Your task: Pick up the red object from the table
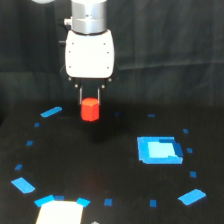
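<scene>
The white gripper (90, 95) fingers are clamping the small matte red-orange stubby block (90, 109); it is seemingly hanging above the black matte desk (100, 165), so the pick looks nearly complete.

My arm comes straight down from top of exterior view, silver wrist cylinder above white hand body. My hand (90, 95) points vertically down, thin dark fingers (80, 94) closed on either side of the red object (90, 109), which hangs gripped at its top, approx centred under the body.
</scene>
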